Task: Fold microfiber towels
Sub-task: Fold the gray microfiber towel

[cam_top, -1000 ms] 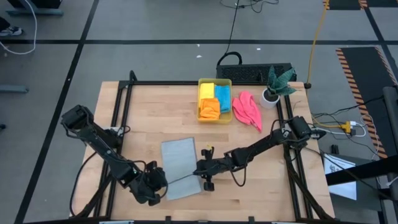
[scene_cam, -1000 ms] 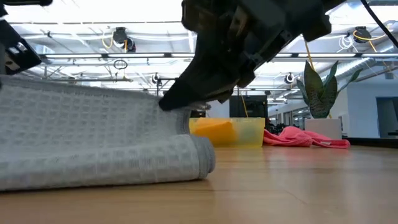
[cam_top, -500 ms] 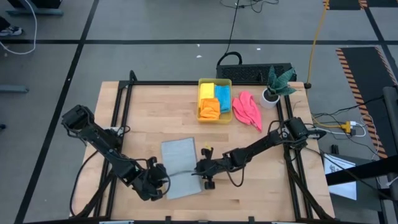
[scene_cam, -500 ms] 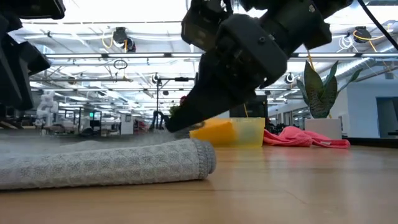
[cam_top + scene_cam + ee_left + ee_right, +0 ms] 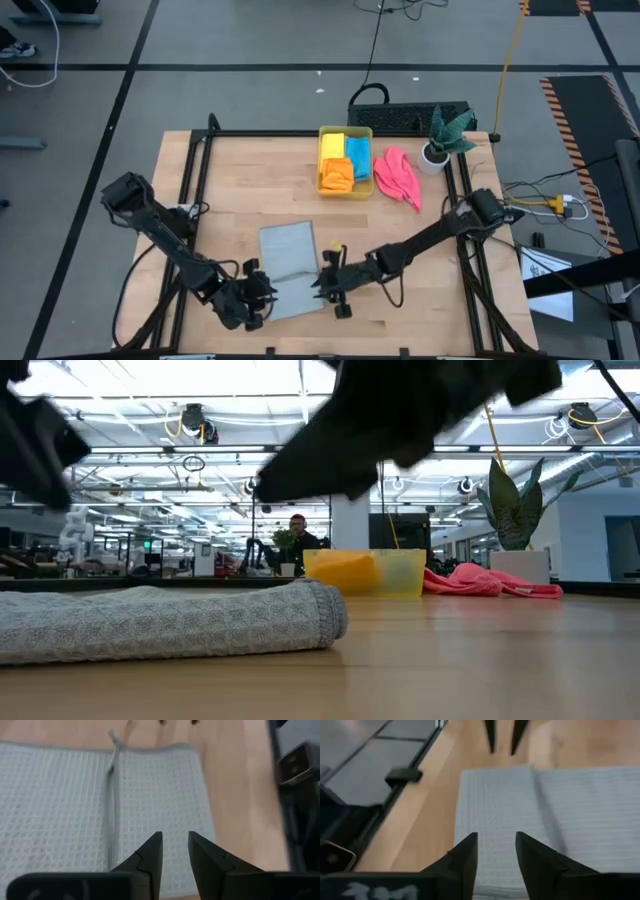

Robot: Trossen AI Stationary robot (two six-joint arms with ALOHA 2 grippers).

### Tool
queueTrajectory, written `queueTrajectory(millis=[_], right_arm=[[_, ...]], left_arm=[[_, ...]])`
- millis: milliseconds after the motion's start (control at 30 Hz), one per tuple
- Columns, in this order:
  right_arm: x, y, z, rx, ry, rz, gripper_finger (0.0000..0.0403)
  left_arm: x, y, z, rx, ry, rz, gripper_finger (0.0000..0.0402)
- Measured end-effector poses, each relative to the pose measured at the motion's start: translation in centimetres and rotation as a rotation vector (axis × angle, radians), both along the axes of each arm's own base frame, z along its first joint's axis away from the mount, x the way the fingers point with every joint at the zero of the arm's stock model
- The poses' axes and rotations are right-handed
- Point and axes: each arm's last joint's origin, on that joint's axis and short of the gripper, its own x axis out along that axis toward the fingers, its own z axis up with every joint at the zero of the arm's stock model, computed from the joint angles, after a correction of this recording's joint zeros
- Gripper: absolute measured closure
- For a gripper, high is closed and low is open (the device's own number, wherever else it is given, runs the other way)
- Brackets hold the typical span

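Observation:
A light grey towel lies folded flat on the wooden table; in the low view its rounded fold faces right. My left gripper hovers open over its near left part, the towel showing under the fingers. My right gripper hovers open over its near right edge. Neither holds anything. Yellow, orange and blue towels sit in the yellow bin. A pink towel lies crumpled on the table beside the bin.
A plant in a white pot stands at the far right corner, next to the pink towel. A black frame runs along the table's sides. Bare wood lies left of the grey towel and between it and the bin.
Both grippers have let go of the grey towel. Its raised layer, held up a second ago, has dropped and now lies flat on the lower layer. My right gripper has risen and drawn back toward the table's near right.

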Motion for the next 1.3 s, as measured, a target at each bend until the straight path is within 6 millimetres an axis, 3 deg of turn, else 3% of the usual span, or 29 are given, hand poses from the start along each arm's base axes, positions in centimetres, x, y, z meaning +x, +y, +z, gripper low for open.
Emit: queueTrajectory(millis=[200, 333, 533, 700, 833, 1033, 1167, 1300], right_arm=[[0.3, 1.3, -4.0, -0.007, 0.045, 0.042, 0.0337], [-0.2, 1.3, -5.2, -0.005, 0.149, 0.099, 0.0376], [-0.9, 1.4, -3.6, -0.035, 0.156, 0.109, 0.0397], [-0.7, 1.8, -1.4, -0.050, 0.021, 0.033, 0.0399], [0.3, 1.1, -2.4, -0.003, 0.001, -0.025, 0.0401], [-0.4, 0.7, -4.9, 0.069, 0.226, 0.049, 0.0402], [-1.3, 1.5, -4.7, 0.020, 0.262, 0.096, 0.0401], [-1.8, 2.5, -3.3, -0.027, 0.190, 0.181, 0.0401]], left_arm=[[0.5, 0.1, -3.9, 0.046, 0.142, 0.066, 0.0309], [0.9, 0.4, -5.3, 0.063, 0.191, 0.109, 0.0309], [0.8, 1.0, -4.3, 0.040, 0.206, 0.100, 0.0309], [0.8, 1.1, -2.7, 0.038, 0.119, 0.109, 0.0309], [1.0, 1.6, -3.1, 0.078, 0.147, 0.113, 0.0309], [1.3, 2.2, -4.0, 0.109, 0.170, 0.176, 0.0309], [1.3, 2.2, -4.5, 0.131, 0.182, 0.168, 0.0309], [1.4, 2.2, -4.7, 0.135, 0.188, 0.176, 0.0309]])
